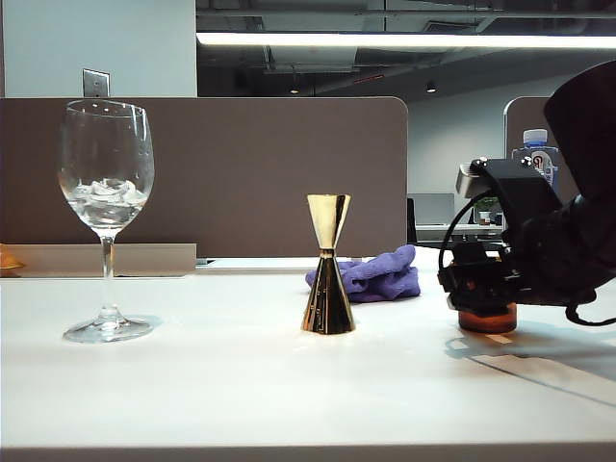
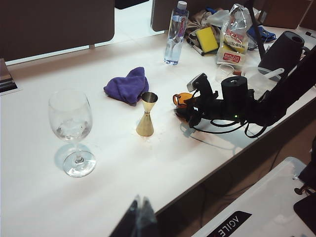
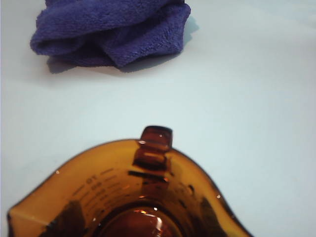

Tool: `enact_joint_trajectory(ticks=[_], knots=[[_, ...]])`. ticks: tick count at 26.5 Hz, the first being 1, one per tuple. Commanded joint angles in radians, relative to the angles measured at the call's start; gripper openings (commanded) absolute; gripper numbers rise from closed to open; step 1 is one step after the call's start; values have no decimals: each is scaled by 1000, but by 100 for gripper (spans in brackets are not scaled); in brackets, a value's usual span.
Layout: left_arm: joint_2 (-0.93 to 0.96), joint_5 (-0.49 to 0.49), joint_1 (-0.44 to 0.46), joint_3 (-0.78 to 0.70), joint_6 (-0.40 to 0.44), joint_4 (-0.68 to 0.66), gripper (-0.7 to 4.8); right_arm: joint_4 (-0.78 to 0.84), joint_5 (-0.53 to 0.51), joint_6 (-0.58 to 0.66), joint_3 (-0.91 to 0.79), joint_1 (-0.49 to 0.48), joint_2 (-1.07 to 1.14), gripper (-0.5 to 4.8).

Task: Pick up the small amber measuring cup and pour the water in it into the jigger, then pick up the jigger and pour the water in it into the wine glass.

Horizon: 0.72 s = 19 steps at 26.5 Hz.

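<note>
Right wrist view: translucent amber measuring cup (image 3: 133, 197), printed gradations inside, right gripper (image 1: 486, 289) around it.

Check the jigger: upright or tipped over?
Upright. The jigger stands on its wider lower cone on the table, apart from the right gripper.

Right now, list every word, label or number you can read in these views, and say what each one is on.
"AGILE": white letters on a black label on the pale panel, cut off at the picture's edge.
Water bottle: red label, too small to read.
Red and white snack bag: print blurred, unreadable.
Small amber measuring cup: raised scale marks and figures inside the wall, too blurred to read.
Jigger, wine glass: no markings visible.
</note>
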Motion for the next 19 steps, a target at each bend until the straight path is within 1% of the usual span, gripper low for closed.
enact_joint_trajectory(ticks=[1, 12, 14, 19], knots=[[1, 1, -1, 3, -3, -3, -2, 8, 3, 5, 2, 0, -5, 39], [1, 1, -1, 3, -3, -3, -2, -13, 5, 4, 5, 0, -69, 40], [1, 1, -1, 3, -3, -3, -2, -39, 5, 4, 11, 0, -88, 40], [1, 1, -1, 3, -3, -3, -2, -176, 5, 3, 72, 0, -135, 40]])
